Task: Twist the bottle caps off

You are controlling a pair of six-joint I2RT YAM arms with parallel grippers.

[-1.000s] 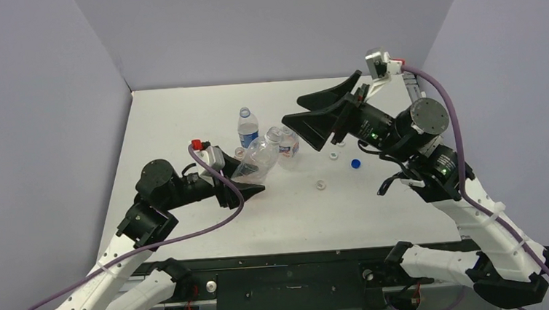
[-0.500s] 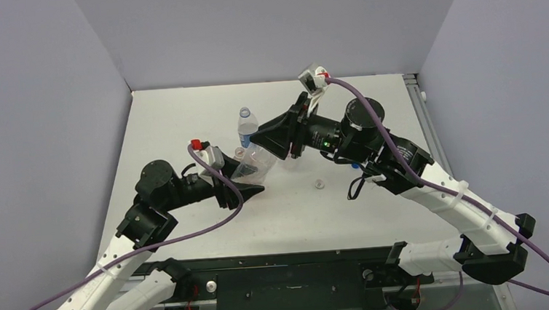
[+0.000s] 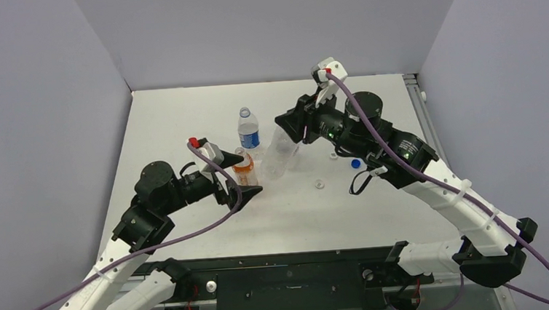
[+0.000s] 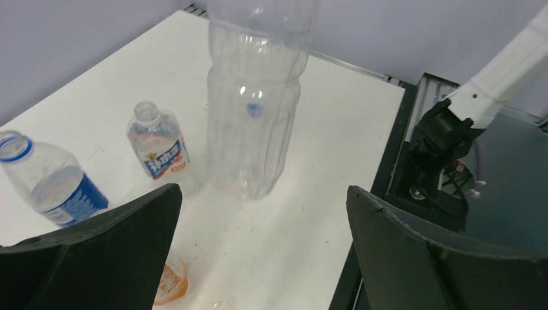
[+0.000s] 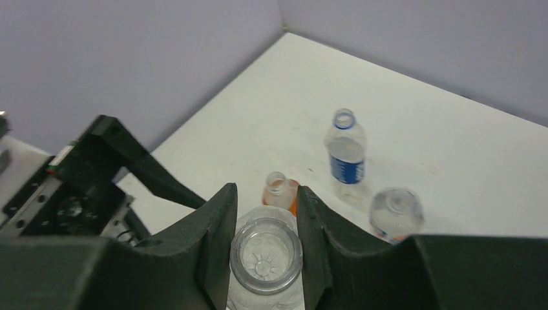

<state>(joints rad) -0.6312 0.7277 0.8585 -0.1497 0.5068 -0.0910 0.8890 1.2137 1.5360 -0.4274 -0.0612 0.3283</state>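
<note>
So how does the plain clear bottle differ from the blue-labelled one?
The plain bottle has no label; the blue-labelled bottle wears a blue band. The plain bottle is gripped at its neck by the right claw; the blue-labelled bottle stands free. Both are clear and uncapped.

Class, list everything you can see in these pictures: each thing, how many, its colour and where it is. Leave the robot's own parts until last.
plain bottle: one, clear, upright mid-table
blue-labelled bottle: one, clear, behind the orange bottle
orange bottle: one, orange, by the left tool
short bottle: one, blue-white label, beside the plain bottle
blue cap: one, blue, right of the bottles
white cap: two plainly seen, near the blue cap
table: one, white
left tool: black, open
right tool: black, shut on the plain bottle's neck
</note>
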